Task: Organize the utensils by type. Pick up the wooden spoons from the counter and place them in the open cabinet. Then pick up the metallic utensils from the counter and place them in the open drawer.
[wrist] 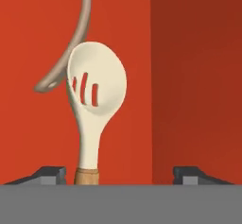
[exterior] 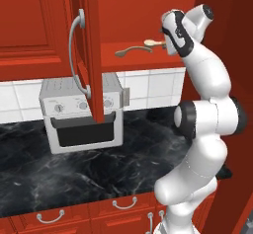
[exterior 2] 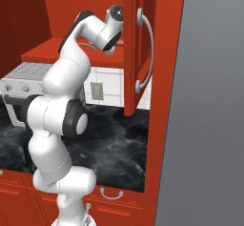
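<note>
So your gripper [wrist: 125, 175] stands wide, both tips well apart from the slotted wooden spoon [wrist: 96, 100] between them, holding nothing. That spoon lies on the shelf of the open cabinet [exterior: 148, 58], beside a second spoon [exterior: 129, 50] with a curved handle. Judge both as light, stiff and smooth, likely to roll or skid if nudged. If you must take one again, close across the handle near the brown collar [wrist: 87, 176], not the broad bowl.

Base views flanking arm; hand view close inside cabinet [exterior: 148, 55]
</note>
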Controlling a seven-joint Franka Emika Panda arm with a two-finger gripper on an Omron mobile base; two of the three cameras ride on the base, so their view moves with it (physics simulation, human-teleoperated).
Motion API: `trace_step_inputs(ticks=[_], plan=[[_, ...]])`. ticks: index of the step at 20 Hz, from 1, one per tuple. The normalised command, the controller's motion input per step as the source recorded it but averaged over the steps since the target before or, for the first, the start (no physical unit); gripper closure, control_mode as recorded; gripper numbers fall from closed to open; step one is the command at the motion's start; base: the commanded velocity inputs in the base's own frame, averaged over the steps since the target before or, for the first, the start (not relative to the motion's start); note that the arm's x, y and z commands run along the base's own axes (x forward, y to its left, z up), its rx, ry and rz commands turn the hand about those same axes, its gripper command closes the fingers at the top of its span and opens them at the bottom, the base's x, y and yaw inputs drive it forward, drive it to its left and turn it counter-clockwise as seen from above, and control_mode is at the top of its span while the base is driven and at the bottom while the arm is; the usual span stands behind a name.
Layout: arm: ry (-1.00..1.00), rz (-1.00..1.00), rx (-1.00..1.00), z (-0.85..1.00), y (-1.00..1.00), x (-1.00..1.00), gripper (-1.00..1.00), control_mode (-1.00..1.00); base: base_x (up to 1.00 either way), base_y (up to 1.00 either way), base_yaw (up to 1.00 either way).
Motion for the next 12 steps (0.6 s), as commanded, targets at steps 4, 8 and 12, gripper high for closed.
trace_step_inputs(ticks=[4,8,12], plan=[[0.0,0.13,-0.04,-0.32,0.0,-0.02,-1.0,-1.0,0.0,0.0,0.0],[0.0,0.12,-0.1,-0.48,0.0,-0.2,-1.0,-1.0,0.0,0.0,0.0],[0.0,0.11,-0.11,-0.44,-0.02,-0.07,-1.0,-1.0,0.0,0.0,0.0]])
